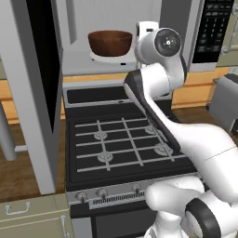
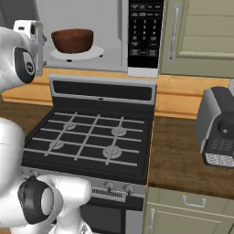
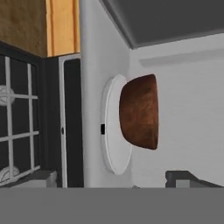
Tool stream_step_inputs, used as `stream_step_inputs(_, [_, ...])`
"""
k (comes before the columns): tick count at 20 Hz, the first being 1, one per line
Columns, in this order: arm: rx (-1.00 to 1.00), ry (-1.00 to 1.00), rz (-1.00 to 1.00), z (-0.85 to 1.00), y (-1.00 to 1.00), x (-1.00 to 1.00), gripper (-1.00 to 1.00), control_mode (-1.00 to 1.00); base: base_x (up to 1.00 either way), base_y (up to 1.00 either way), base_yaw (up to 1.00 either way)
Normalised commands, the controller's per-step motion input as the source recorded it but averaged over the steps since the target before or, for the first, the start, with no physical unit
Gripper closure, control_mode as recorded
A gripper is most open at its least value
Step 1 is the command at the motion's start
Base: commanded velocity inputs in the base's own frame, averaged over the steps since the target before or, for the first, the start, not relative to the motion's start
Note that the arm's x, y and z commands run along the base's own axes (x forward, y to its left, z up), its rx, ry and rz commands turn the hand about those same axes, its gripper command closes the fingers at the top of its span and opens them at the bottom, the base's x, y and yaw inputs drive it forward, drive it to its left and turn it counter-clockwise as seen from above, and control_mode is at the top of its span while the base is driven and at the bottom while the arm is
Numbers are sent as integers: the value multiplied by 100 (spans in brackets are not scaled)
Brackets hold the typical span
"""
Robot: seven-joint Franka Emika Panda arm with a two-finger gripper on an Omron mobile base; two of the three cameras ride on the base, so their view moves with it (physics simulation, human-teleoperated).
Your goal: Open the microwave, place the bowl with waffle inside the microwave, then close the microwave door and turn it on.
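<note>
Fingers (image 3: 43, 177) stand apart, empty; bowl (image 3: 139, 111) sits ahead on turntable (image 3: 114, 124). Placing looks done; next, swing microwave door (image 1: 39, 88) shut.

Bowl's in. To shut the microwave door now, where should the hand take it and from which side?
The microwave door stands swung wide open at the left, edge-on to the base, with the bowl on the turntable inside. I can't make out its bar handle here, so I'd likely bring the open hand around to the door's outer face near the free edge and push it shut.
</note>
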Motion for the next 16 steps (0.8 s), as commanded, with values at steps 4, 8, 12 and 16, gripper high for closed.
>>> stream_step_inputs(4, [46, -3, -31, -1, -1, -96, -100, -100, 0, 0, 0])
stream_step_inputs(8, [78, 0, -47, 0, -7, -93, -100, -100, 0, 0, 0])
stream_step_inputs(12, [96, -4, -45, 0, -4, -93, -100, -100, 0, 0, 0])
stream_step_inputs(16, [100, -7, -40, 0, -5, -95, -100, -100, 0, 0, 0])
